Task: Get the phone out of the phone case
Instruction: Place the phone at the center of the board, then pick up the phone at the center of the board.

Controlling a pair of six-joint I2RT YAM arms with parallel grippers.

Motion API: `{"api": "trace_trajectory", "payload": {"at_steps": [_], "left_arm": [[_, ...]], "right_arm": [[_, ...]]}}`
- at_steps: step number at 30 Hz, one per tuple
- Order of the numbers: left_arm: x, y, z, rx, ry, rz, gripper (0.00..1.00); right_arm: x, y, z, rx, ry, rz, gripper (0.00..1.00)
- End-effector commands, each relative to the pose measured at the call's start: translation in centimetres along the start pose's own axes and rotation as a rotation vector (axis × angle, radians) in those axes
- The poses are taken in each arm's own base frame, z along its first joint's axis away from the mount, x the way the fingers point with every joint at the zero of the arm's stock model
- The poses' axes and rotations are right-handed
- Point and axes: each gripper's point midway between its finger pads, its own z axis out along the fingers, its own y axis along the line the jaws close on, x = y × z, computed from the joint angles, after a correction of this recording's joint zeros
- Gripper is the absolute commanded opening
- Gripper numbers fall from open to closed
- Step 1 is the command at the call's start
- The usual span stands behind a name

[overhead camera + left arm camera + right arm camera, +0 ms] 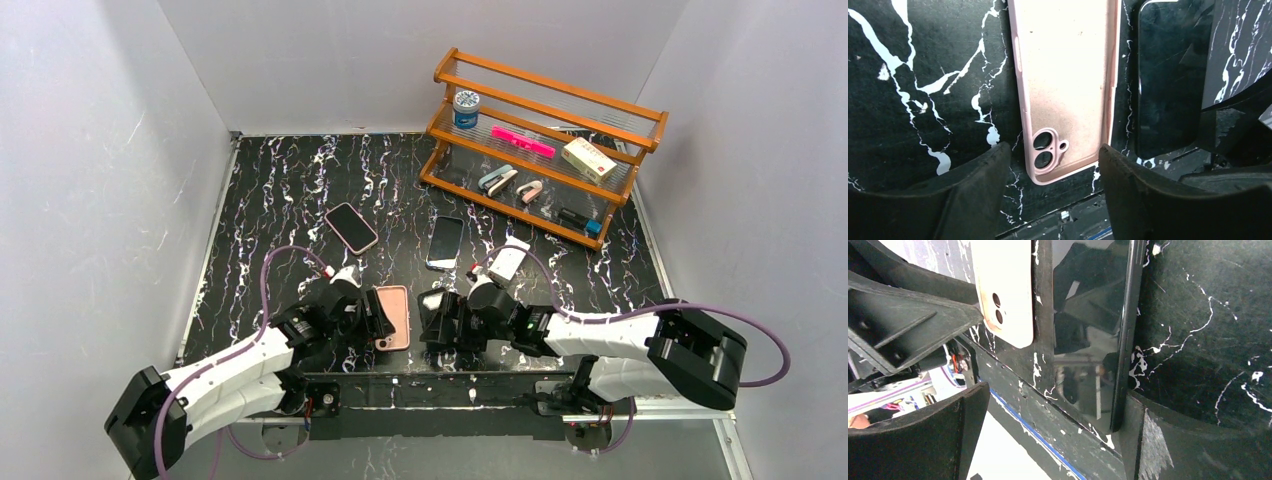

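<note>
- Nearest the lens, the left arm [215,375] and the right arm [620,345] are seen reaching inward from the near edge, with their wrists brought close together.
- Beneath them, a black, white-veined worktop [280,200] is enclosed by pale walls on three sides.
- At the far right corner, a three-tiered wooden rack [640,135] is placed. A tin [466,108], a pink item [522,141] and a small box [588,158] are carried on it.
- On the left tool [1053,150], the fingers are spread. The camera-cut-out end of the phone case [1068,75] lies between them, with a gap visible on one side only, so nothing is gripped.
- On the right tool [1055,395], the fingers are opened wide around the near end of the phone [1088,330]. One finger stands just beside the phone's edge, though contact cannot be judged, and the other is well apart from it.
- Between the two wrists, the pink phone case is laid flat near the front edge of the worktop. Its hollow side faces up and it is empty.
- Just beside the case, on its right, the phone lies flat and fully out of it. Its glossy dark face is turned upward, and a narrow strip of worktop is visible between phone and case.
- Farther back, a pink-cased handset [351,227] and a dark handset [445,241] are laid flat, apart from each other.
</note>
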Motion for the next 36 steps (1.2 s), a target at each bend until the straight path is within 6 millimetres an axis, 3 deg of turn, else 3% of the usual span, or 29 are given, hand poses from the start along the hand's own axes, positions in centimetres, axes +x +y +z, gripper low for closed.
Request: {"api": "trace_trajectory", "payload": {"at_steps": [1,7,13,18,22,27,32,36], "left_arm": [[1.7,4.7,-0.7,-0.207,0.06,0.04,0.68],[-1.6,4.3,-1.3,-0.276,-0.052,0.066,0.74],[-3.2,3.7,-1.4,-0.295,-0.095,0.084,0.77],[-3.6,3.3,-1.3,-0.285,-0.111,0.084,0.83],[-5.3,2.2,-1.4,-0.263,-0.16,0.082,0.91],[-9.9,1.3,-1.8,-0.293,-0.217,0.038,0.98],[-15.8,2.3,-1.6,-0.396,-0.26,-0.031,0.98],[-19.9,2.1,-0.4,-0.474,-0.297,-0.033,0.98]], "right_arm": [[1.1,-2.7,-0.6,0.131,0.048,-0.084,0.99],[1.8,-2.4,-0.3,0.222,0.158,-0.216,0.99],[-0.5,-4.8,-1.3,0.367,0.03,-0.239,0.99],[-2.0,-3.4,-1.6,0.304,-0.058,-0.238,0.99],[-3.6,-1.7,-1.3,0.215,-0.099,-0.244,0.99],[-7.3,0.1,-2.0,0.129,-0.176,-0.25,0.99],[-11.2,1.1,-4.4,0.105,-0.324,-0.289,0.99],[-13.0,1.4,-6.2,0.092,-0.414,-0.308,0.99]]}}
